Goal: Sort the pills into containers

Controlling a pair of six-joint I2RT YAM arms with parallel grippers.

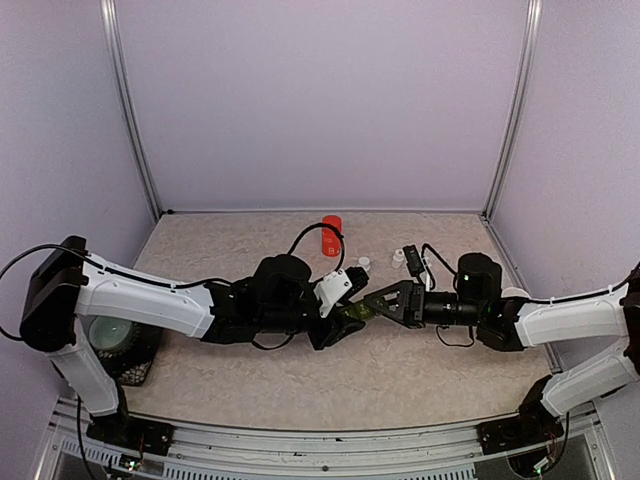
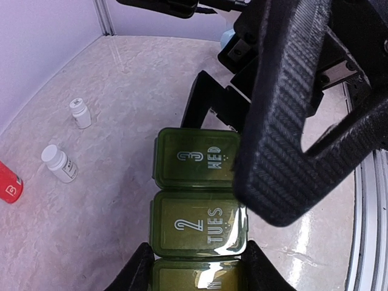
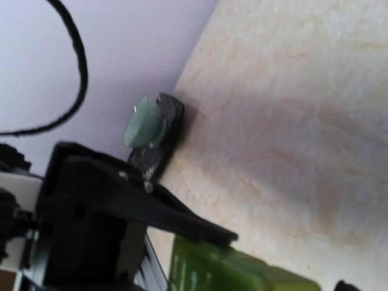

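Green containers [image 2: 197, 182] pinched in my left gripper [image 2: 197, 268], lids [image 2: 198, 225] shut, right gripper [image 1: 372, 302] spread wide at the WED end, bottles [image 2: 59, 163] untouched near the table's [image 1: 250, 370] far edge, nothing sorted yet imo.

Top view: bright, even light from overhead, and the picture is crisp. The arms throw soft, short shadows on the table [image 1: 420, 370]. The wide lens makes the posts [image 1: 130, 110] lean outward toward 10 and 2 o'clock.

Left wrist: sharp. White glare sits on the containers [image 2: 197, 227] along the lid edge at 5 o'clock. The table shines at 5 o'clock, with a pale streak at 11.

Right wrist: soft throughout. The containers at 6 o'clock are a green blur and the bowl [image 3: 144, 121] at 9 is hazy. A broad dim shadow crosses the table's middle.
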